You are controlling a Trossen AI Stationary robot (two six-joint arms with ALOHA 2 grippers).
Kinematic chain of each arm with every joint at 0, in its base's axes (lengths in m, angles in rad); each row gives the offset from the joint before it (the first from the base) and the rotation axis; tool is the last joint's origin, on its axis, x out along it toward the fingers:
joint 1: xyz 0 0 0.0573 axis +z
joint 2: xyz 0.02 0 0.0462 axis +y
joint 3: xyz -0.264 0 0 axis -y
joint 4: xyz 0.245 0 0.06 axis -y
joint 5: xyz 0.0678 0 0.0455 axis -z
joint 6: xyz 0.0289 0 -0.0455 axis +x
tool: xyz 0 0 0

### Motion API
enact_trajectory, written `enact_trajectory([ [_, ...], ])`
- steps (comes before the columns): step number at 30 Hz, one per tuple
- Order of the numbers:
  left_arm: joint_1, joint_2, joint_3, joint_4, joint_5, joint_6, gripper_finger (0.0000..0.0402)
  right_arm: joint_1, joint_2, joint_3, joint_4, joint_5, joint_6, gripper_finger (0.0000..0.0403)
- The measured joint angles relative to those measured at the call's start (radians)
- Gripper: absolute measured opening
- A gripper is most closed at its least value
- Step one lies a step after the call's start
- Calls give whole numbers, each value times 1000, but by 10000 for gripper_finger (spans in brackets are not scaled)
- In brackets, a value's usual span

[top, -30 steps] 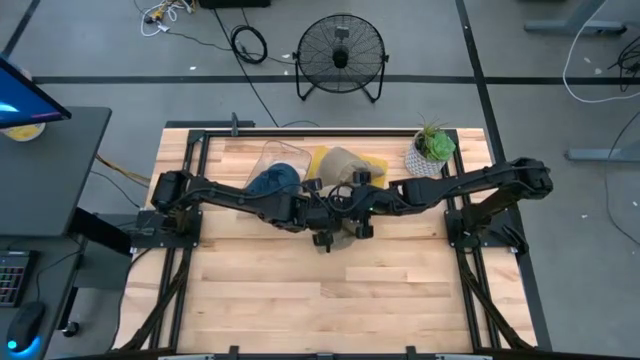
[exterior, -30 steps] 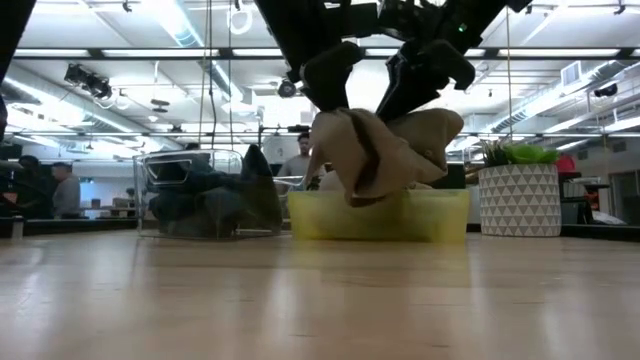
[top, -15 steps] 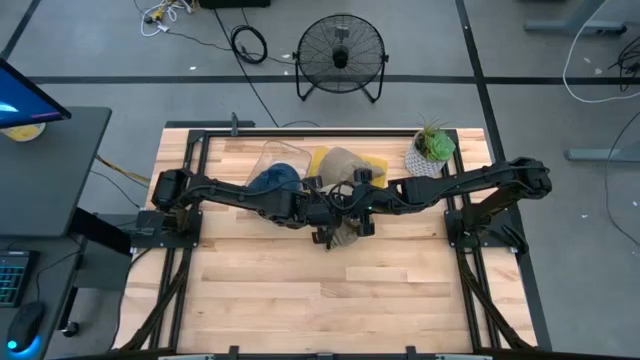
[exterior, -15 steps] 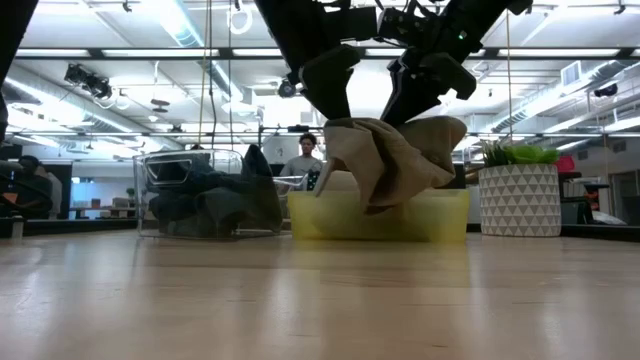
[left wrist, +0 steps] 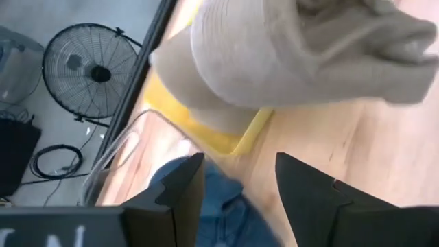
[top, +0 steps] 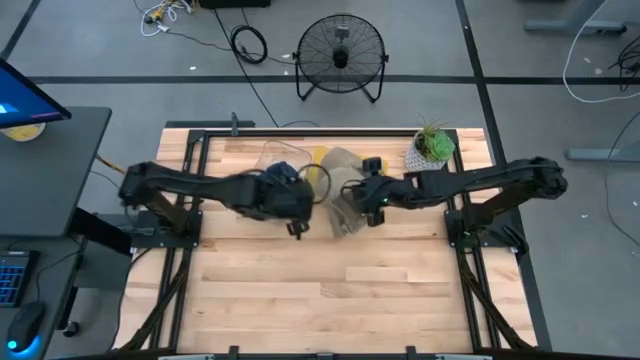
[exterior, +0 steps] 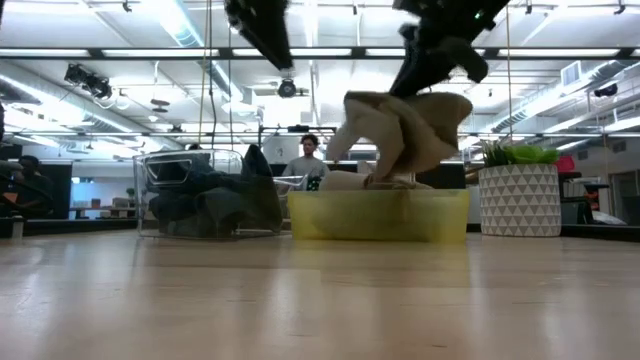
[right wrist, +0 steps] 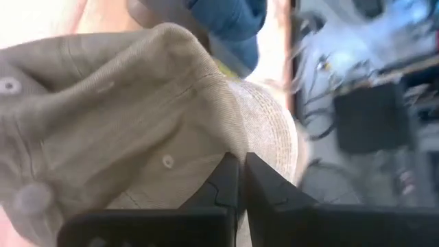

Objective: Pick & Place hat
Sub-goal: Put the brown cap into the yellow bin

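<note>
A beige hat (top: pixel 344 208) hangs in the air in front of the yellow bin (top: pixel 378 164), with my right gripper (top: pixel 366 198) shut on it. In the low view the hat (exterior: pixel 405 135) droops above the bin (exterior: pixel 378 215), clear of the table. A second beige hat (top: pixel 340 162) lies in the bin. My left gripper (top: pixel 298 215) is open near the clear bin, left of the hanging hat, with nothing between its fingers (left wrist: pixel 178 195). My right gripper pinches a fold of the hat's cloth (right wrist: pixel 230 147) between its two fingers, which come from the table's right side, slanting down. The hat hangs slack below the fingers, its outside with the eyelets turned toward the wrist, clear of the table and the bin.
A clear bin (top: pixel 275 165) with blue hats stands left of the yellow bin. A potted plant in a white pot (top: pixel 432 150) stands at the far right. A floor fan (top: pixel 341 55) stands beyond the far edge. People show in the room behind (exterior: pixel 308 158).
My left gripper has let go of the hat and drawn back fast toward the table's left edge, rising. The hat now hangs from my right gripper alone and has risen a little and shifted toward the table's right.
</note>
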Motion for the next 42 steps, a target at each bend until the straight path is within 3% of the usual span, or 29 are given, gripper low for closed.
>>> enact_trajectory([
  [7, 1, -140, 0, -9, -3, 6, 177, -47, -83, 0, 20, 31, -411, 6],
  [12, 1, -186, -2, -10, -6, 11, 177, -159, -73, 0, 26, 23, -649, 6],
  [18, 8, -188, -3, -13, -6, 33, 177, -326, -7, 0, 45, -229, -825, 6],
  [22, 25, -187, -3, -13, -6, 33, 177, -366, 60, 3, 42, -255, -844, 6],
  [25, 41, -187, -3, -13, -5, 33, 177, -382, 114, 4, 42, -339, -843, 5],
  [31, 82, -187, -3, -28, -6, 34, 177, -390, 233, 3, 36, -356, -837, 7],
  [37, 116, -186, -3, -45, -6, 34, 177, -405, 315, 3, 52, -340, -609, 23],
  [42, 131, -186, -3, -46, -6, 33, 177, -414, 310, 3, 50, -338, -491, 50],
])
